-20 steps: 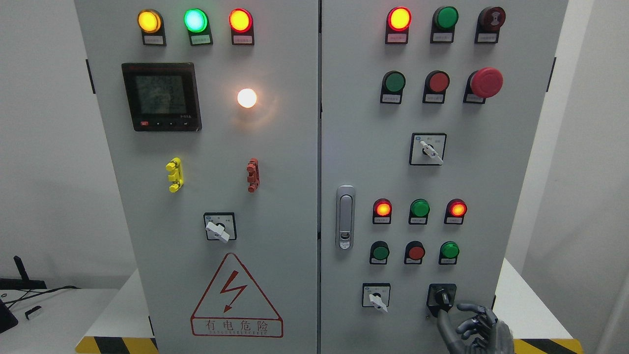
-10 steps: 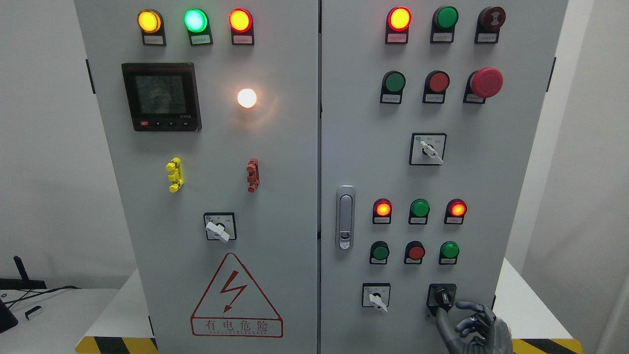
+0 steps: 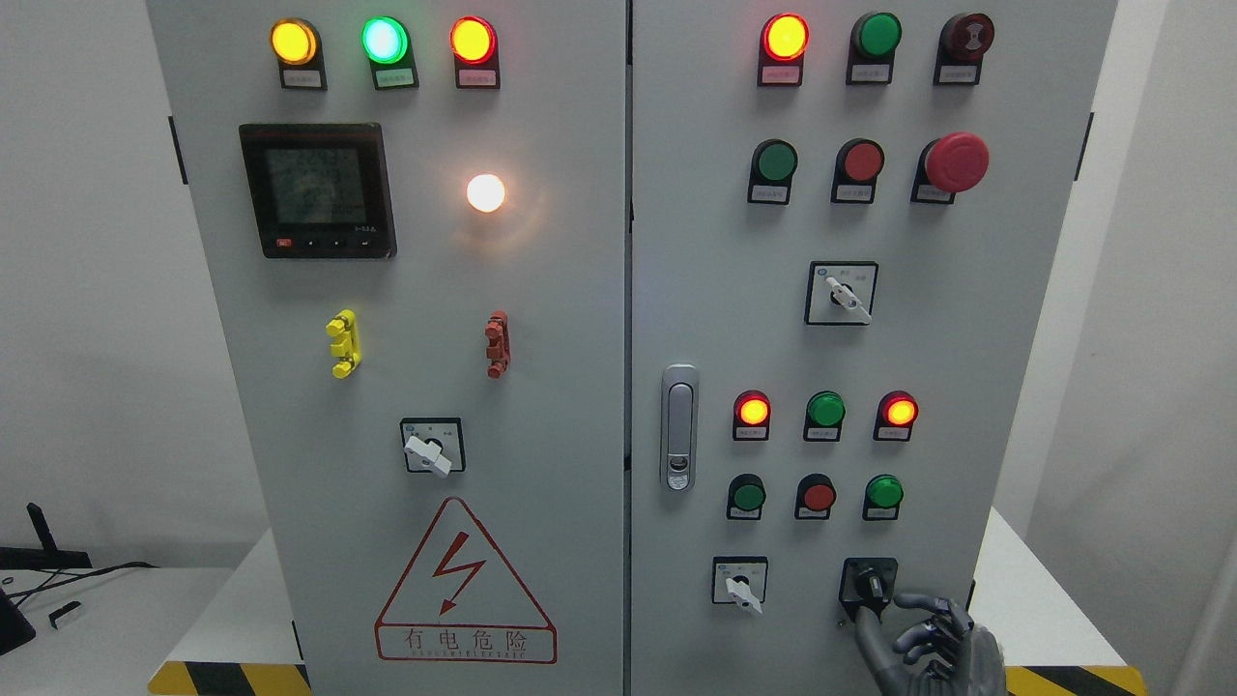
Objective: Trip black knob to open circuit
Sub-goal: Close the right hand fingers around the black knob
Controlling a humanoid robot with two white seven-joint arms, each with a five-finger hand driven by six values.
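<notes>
Black knob [image 3: 869,584] sits at the cabinet door's [image 3: 947,319] lower right corner. Right hand [image 3: 928,650] is just below-right of it, fingers loosely curled, holding nothing; thumb possibly touching the knob's plate.

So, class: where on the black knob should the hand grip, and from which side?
Pinch the black knob's raised bar across its flat sides. It sticks out from the cabinet door, so approach head-on. The right hand waits just below-right, fingers curled.
</notes>
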